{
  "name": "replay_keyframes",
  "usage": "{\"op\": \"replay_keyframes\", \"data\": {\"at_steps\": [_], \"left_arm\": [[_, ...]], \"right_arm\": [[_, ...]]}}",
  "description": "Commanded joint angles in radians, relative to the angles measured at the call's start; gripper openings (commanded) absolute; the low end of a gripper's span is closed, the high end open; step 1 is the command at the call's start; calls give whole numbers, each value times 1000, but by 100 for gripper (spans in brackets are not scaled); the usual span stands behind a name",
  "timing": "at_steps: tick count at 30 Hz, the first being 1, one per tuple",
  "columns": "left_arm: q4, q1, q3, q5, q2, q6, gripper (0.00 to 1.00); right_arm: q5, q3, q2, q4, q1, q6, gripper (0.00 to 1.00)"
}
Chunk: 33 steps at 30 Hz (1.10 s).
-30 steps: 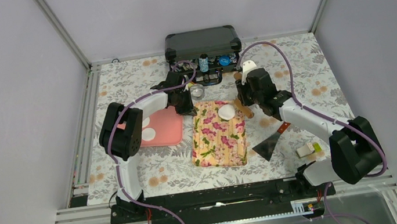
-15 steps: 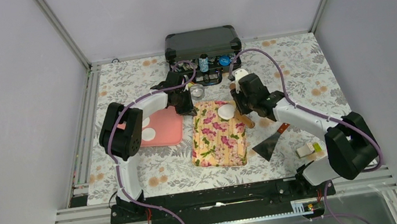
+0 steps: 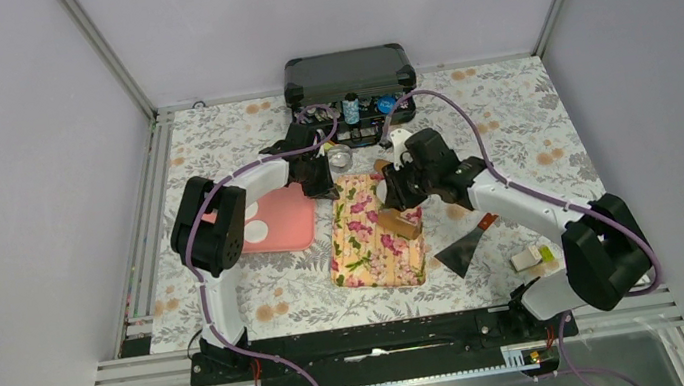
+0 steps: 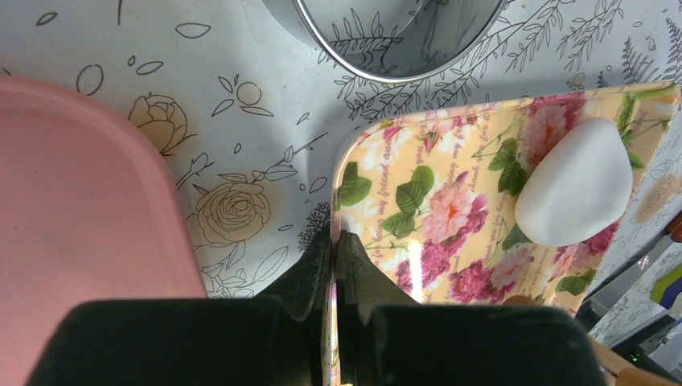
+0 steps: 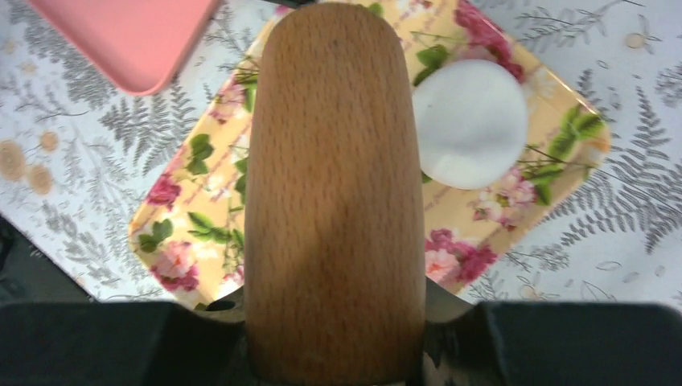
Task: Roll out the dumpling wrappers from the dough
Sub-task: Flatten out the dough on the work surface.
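Note:
A white lump of dough lies at the far end of the flower-printed tray; it also shows beside the pin in the right wrist view as the dough. In the top view the right arm hides it. My left gripper is shut on the tray's left rim near its far corner, the left gripper beside the pink tray. My right gripper is shut on a wooden rolling pin, held over the flowered tray. Two flat white wrappers rest on the pink tray.
A round silver tin stands just beyond the flowered tray. A black case with small bottles is at the back. A metal scraper and a white-and-green block lie to the right.
My right arm has swung left with the rolling pin, from beside the flowered tray to over its far end, and now covers the dough in the top view. The left arm has not moved.

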Motion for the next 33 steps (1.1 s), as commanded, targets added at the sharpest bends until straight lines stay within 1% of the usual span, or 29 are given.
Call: {"op": "replay_keyframes", "data": {"at_steps": [1,2,4,6,9,11,13,15,20,24,33], "left_arm": [[-26,-6,-19,-12,-33,-6,0],[-26,-6,-19,-12,-33,-6,0],[-26,-6,-20,-12,-35,-4,0],[-26,-6,-19,-9,-31,-2,0],[-23,-6,-16,-1,-26,-5,0],[-19,-6,-17,6,-24,-7,0],[-18,-6,-17,8,-24,-8,0],[-19,-6,-18,8,-27,-4,0],[-18,-6,-17,12,-25,-2,0],[-18,-6,-17,17,-20,-6,0],[-20,-5,-15,16,-27,-5,0]], "right_arm": [[-100,63,-64,82,14,5,0],[-77,59,-82,109,12,-4,0],[-27,17,-124,228,-3,-19,0],[-31,3,-117,311,-46,26,0],[-67,-78,-83,588,-135,132,0],[-57,-158,-61,772,-157,134,0],[-22,-190,-25,861,-161,105,0],[-6,-206,20,885,-170,91,0],[-47,-249,94,858,-182,99,0],[-19,-245,128,768,-182,116,0],[-13,-281,166,636,-169,140,0]]}}
